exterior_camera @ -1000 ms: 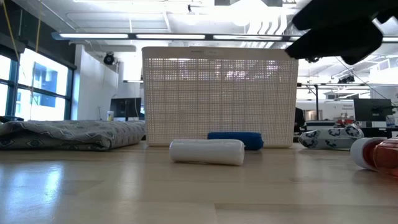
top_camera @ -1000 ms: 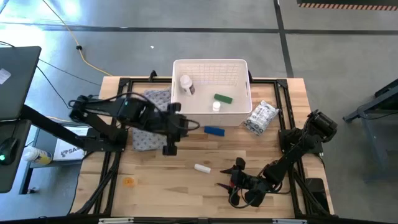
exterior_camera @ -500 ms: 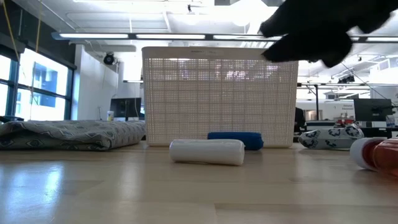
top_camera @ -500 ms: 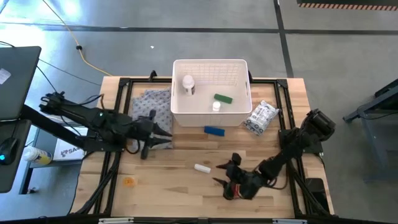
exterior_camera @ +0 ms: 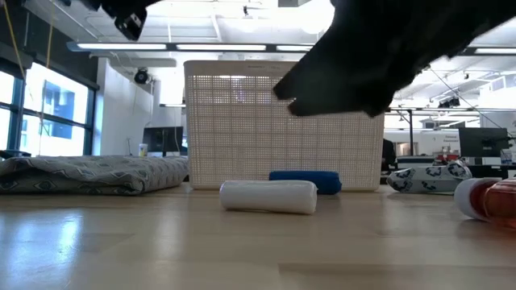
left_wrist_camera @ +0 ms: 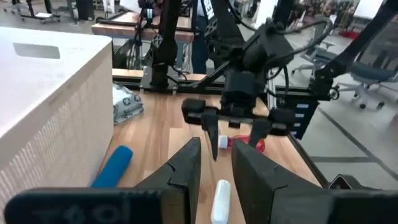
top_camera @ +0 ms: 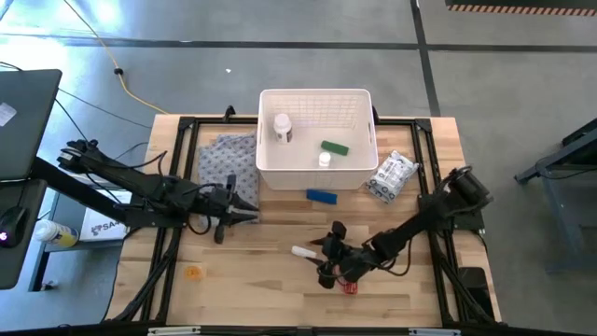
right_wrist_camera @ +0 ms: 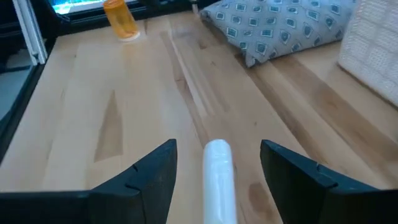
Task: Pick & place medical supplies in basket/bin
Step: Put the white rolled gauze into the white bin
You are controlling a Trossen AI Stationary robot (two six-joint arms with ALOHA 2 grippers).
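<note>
The right gripper (top_camera: 326, 258) is held with fingers (right_wrist_camera: 146, 174) spread wide, the white tube (top_camera: 302, 252) lying between them on the table (top_camera: 252, 280), untouched. The left gripper's (top_camera: 244, 208) fingers (left_wrist_camera: 183, 168) are narrowly parted, empty, beside the basket (top_camera: 315, 140).

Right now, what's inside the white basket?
Inside the white basket, seen from above: a white pill bottle, a green tube and a small white vial. From table height its slotted wall hides them.

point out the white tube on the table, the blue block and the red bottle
white tube (exterior_camera: 268, 196), low view, middle of its side
blue block (top_camera: 322, 197), high view, centre of its top
red bottle (exterior_camera: 493, 199), low view, its red body
</note>
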